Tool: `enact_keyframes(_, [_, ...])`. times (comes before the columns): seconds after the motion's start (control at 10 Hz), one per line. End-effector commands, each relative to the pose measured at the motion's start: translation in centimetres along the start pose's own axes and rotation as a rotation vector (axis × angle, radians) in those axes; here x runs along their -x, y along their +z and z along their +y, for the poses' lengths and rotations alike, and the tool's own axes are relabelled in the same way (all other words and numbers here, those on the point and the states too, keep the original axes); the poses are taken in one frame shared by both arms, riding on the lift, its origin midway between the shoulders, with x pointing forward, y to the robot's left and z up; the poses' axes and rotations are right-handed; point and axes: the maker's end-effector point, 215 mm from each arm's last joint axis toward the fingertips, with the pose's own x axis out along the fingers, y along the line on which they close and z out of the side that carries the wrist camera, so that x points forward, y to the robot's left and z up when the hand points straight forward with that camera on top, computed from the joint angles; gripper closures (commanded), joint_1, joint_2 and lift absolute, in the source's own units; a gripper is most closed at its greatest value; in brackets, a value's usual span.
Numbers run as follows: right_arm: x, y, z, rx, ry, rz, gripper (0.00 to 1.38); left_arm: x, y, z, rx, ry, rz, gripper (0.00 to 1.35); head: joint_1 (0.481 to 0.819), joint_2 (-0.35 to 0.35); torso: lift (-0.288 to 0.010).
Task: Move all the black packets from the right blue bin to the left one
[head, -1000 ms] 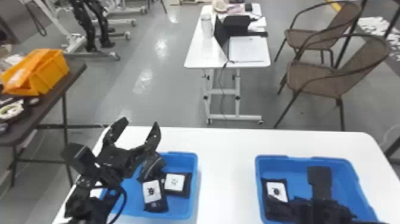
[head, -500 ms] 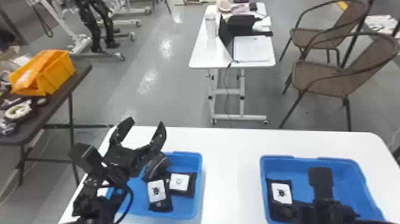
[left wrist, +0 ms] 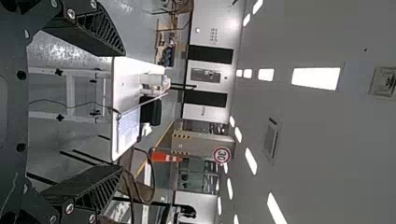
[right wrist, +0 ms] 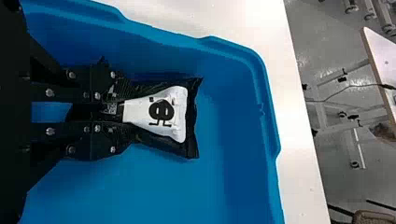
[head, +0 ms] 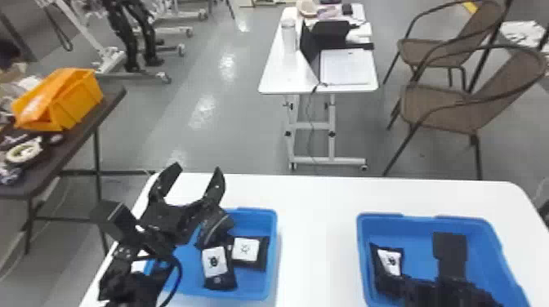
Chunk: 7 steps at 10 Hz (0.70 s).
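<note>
My right pincer [right wrist: 122,113] is down inside the right blue bin [right wrist: 187,186], clamped on one end of the black packet [right wrist: 163,116] by that bin's left wall. What has just changed is the packet's white label: it has drawn in narrower, so I judge the squeeze has taken and a lift can come next. Across the table [head: 318,228], left of the right blue bin, the left bin [head: 273,245] holds two packets [head: 217,269]. My left pincer [head: 199,169] is parked above there, its fingers apart.
</note>
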Motion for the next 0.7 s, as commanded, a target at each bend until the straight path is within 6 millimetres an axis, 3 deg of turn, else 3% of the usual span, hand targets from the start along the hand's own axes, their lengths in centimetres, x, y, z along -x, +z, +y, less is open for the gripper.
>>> enact_keyframes(0.0, [0.9, 0.8, -0.6, 0.010, -0.021, -0.042, 1.05, -0.1, -0.7, 0.0, 0.061, 0.004, 0.020, 0.17, 0.695, 0.153, 0.000])
enact_keyframes(0.2, [4.8, 4.2, -2.2, 0.061, -0.082, -0.168, 1.05, -1.2, -1.1, -2.0, 0.133, -0.026, 0.030, 0.17, 0.695, 0.134, 0.000])
enact_keyframes(0.3, [7.9, 7.3, -2.5, 0.087, -0.105, -0.255, 1.05, -1.4, -0.6, -2.3, 0.168, -0.021, 0.005, 0.17, 0.695, 0.105, 0.000])
enact_keyframes(0.4, [10.8, 11.7, -1.9, 0.144, -0.100, -0.356, 1.05, -1.7, -0.7, -2.5, 0.215, -0.023, 0.006, 0.17, 0.695, 0.076, 0.000])
enact_keyframes(0.5, [12.4, 16.4, -0.2, 0.213, -0.048, -0.442, 1.05, -2.1, -1.0, -3.1, 0.290, -0.033, 0.021, 0.17, 0.695, 0.059, 0.000])
enact_keyframes(0.6, [12.9, 21.0, 3.6, 0.280, 0.060, -0.515, 1.05, -2.9, -1.2, -4.4, 0.370, -0.063, 0.046, 0.17, 0.695, 0.057, 0.000])
